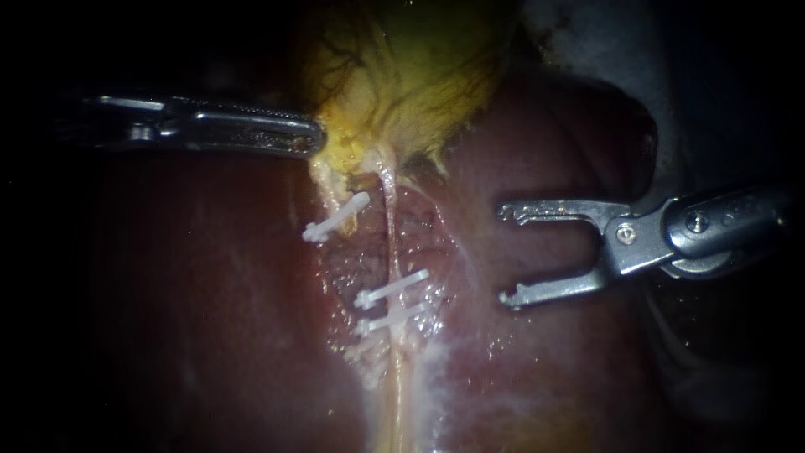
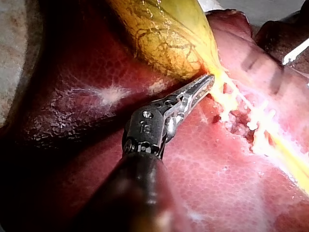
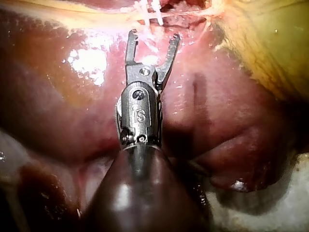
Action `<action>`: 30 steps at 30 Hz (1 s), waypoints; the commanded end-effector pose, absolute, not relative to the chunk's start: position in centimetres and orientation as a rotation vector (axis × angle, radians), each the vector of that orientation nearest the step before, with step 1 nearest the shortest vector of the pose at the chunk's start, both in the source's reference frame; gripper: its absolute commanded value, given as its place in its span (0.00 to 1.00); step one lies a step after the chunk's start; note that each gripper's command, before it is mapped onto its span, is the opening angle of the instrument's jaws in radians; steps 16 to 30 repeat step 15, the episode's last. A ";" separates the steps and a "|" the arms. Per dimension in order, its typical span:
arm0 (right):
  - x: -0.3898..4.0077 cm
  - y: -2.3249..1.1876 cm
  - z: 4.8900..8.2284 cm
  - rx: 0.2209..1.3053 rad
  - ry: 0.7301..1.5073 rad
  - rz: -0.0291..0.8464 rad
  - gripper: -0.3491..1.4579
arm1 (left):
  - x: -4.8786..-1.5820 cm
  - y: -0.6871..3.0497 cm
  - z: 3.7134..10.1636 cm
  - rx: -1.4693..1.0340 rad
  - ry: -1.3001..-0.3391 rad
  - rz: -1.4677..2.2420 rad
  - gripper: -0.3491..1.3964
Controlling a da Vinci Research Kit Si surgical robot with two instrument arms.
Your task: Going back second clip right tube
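Two clips (image 1: 392, 288) cross the right tube (image 1: 391, 226), right ends tilted higher.

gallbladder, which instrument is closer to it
Left. The left instrument touches the gallbladder at its lower edge. The right instrument hangs with open jaws over the liver, clear of the gallbladder.

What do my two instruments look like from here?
Both are bare silver metal on dark, round shafts. The left instrument ends in long, slim, tapering jaws with fine teeth, behind them a riveted wrist joint. The right instrument carries two thin jaws with small hooked ends, a round pivot screw and an engraved wrist. No cables show.
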State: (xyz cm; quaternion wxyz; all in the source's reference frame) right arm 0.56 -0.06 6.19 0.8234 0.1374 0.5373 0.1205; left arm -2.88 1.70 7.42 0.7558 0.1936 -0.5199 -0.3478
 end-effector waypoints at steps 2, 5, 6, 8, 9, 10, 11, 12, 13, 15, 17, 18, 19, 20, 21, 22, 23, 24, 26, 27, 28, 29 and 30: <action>0.56 -0.06 6.19 0.293 1.137 0.255 0.53 | -2.90 1.69 7.47 0.429 -1.135 -0.759 0.00; 0.56 -0.06 6.19 0.293 1.137 0.255 0.53 | -2.93 1.67 7.52 0.435 -1.130 -0.757 0.00; 0.56 -0.06 6.19 0.293 1.137 0.255 0.53 | -2.93 1.66 7.52 0.435 -1.130 -0.756 0.00; 0.56 -0.06 6.19 0.293 1.137 0.255 0.53 | -2.93 1.66 7.53 0.436 -1.130 -0.755 0.00; 0.56 -0.06 6.19 0.293 1.137 0.255 0.53 | -2.93 1.66 7.53 0.436 -1.131 -0.754 0.00; 0.56 -0.06 6.19 0.293 1.137 0.255 0.53 | -2.93 1.66 7.52 0.437 -1.131 -0.754 0.00; 0.56 -0.06 6.19 0.293 1.137 0.255 0.53 | -2.93 1.66 7.52 0.437 -1.131 -0.753 0.00; 0.56 -0.06 6.19 0.293 1.137 0.255 0.53 | -2.93 1.66 7.52 0.438 -1.131 -0.753 0.00; 0.56 -0.06 6.19 0.293 1.137 0.255 0.53 | -2.93 1.66 7.52 0.438 -1.131 -0.753 0.00; 0.57 -0.06 6.19 0.292 1.136 0.256 0.53 | -2.92 1.66 7.51 0.439 -1.131 -0.753 0.00; 0.57 -0.06 6.19 0.292 1.136 0.256 0.53 | -2.92 1.66 7.51 0.439 -1.131 -0.753 0.00; 0.57 -0.06 6.19 0.292 1.136 0.256 0.53 | -2.92 1.66 7.51 0.439 -1.131 -0.753 0.00; 0.57 -0.06 6.19 0.292 1.136 0.256 0.53 | -2.92 1.66 7.51 0.439 -1.131 -0.753 0.00; 0.57 -0.06 6.19 0.292 1.136 0.256 0.53 | -2.92 1.66 7.51 0.439 -1.131 -0.753 0.00; 0.57 -0.06 6.19 0.292 1.136 0.256 0.53 | -2.92 1.66 7.51 0.439 -1.131 -0.753 0.00; 0.57 -0.06 6.19 0.292 1.136 0.256 0.53 | -2.92 1.66 7.51 0.439 -1.131 -0.753 0.00; 0.57 -0.06 6.19 0.292 1.136 0.256 0.53 | -2.92 1.66 7.51 0.439 -1.131 -0.753 0.00; 0.57 -0.06 6.19 0.292 1.136 0.256 0.53 | -2.92 1.66 7.51 0.439 -1.131 -0.753 0.00; 0.57 -0.06 6.19 0.292 1.136 0.256 0.53 | -2.92 1.66 7.51 0.439 -1.131 -0.753 0.00; 0.57 -0.06 6.19 0.292 1.136 0.256 0.53 | -2.92 1.66 7.51 0.439 -1.131 -0.753 0.00; 0.57 -0.06 6.19 0.292 1.136 0.256 0.53 | -2.92 1.66 7.51 0.439 -1.131 -0.753 0.00; 0.57 -0.06 6.19 0.292 1.136 0.256 0.53 | -2.92 1.66 7.51 0.439 -1.131 -0.753 0.00; 0.57 -0.06 6.19 0.292 1.136 0.256 0.53 | -2.92 1.66 7.51 0.439 -1.131 -0.753 0.00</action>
